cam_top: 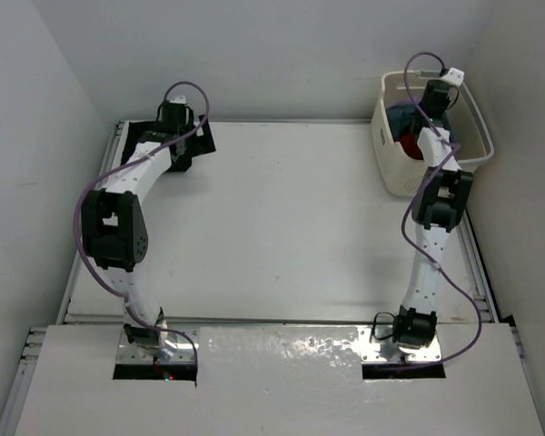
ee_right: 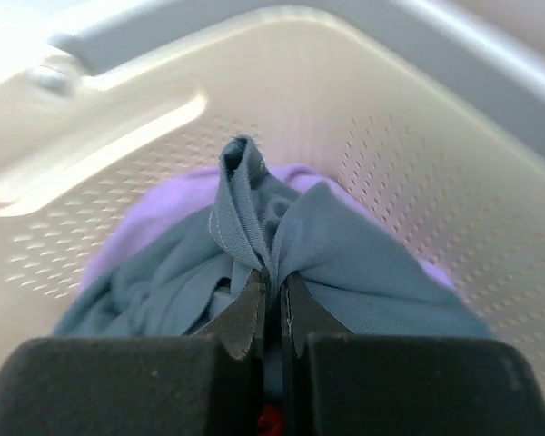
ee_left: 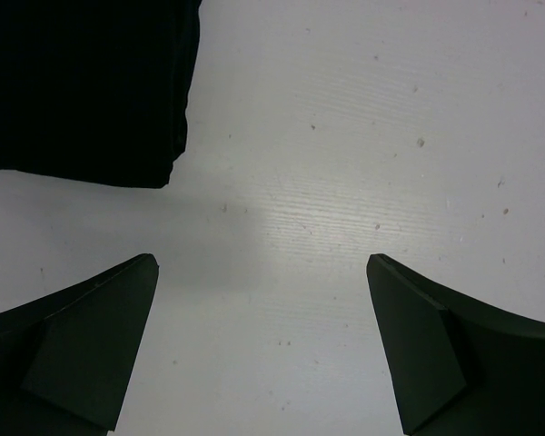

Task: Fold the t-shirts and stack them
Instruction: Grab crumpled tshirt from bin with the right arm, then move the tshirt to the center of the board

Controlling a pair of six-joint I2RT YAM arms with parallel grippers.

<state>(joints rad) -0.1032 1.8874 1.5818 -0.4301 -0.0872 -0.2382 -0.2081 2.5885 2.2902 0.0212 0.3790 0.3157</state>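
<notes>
My right gripper point(ee_right: 272, 289) is clenched on a raised fold of the teal-blue t-shirt point(ee_right: 372, 272), inside the cream laundry basket point(ee_right: 363, 109) at two o'clock. Pinching that ridge should lift it clear of the lavender t-shirt point(ee_right: 154, 209) beneath. My left gripper point(ee_left: 263, 350) hangs spread wide over the tabletop point(ee_left: 372, 136) at eleven o'clock, just beside the black t-shirt point(ee_left: 82, 82), probably to help with folding.
</notes>
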